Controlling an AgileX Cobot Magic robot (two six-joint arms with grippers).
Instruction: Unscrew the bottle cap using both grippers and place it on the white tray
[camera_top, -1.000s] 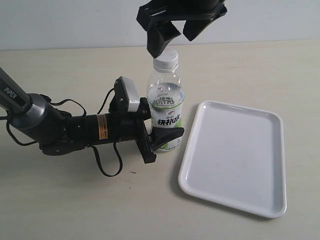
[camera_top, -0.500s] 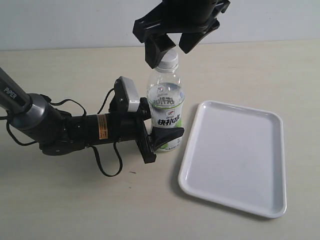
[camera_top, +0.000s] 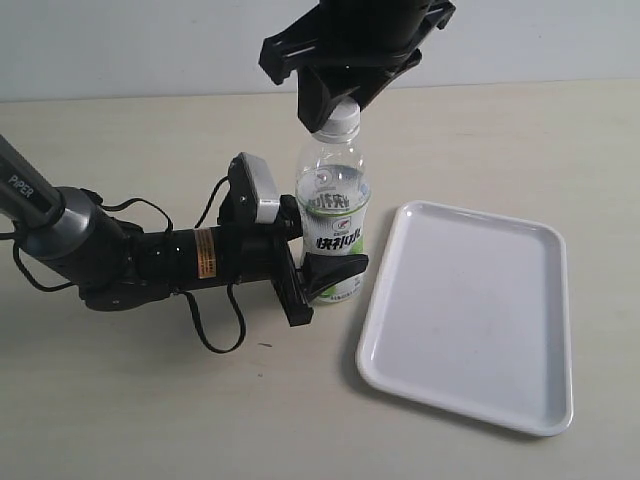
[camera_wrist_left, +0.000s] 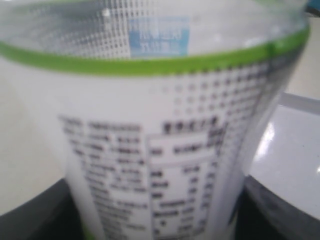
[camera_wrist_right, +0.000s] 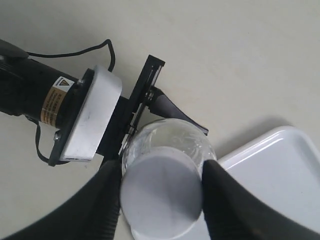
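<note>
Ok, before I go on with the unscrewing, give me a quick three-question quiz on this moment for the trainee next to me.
1. True or false: the bottle cap already lies on the white tray.
2. Where does the left pincer hold the bottle? A) at the neck B) around the lower, labelled body C) by the top
3. Fill in: the right pincer comes from above, with one finger on either side of the ____.

Key: 1 false, it is on the bottle's neck and the tray holds nothing; 2 B; 3 bottle cap.
</note>
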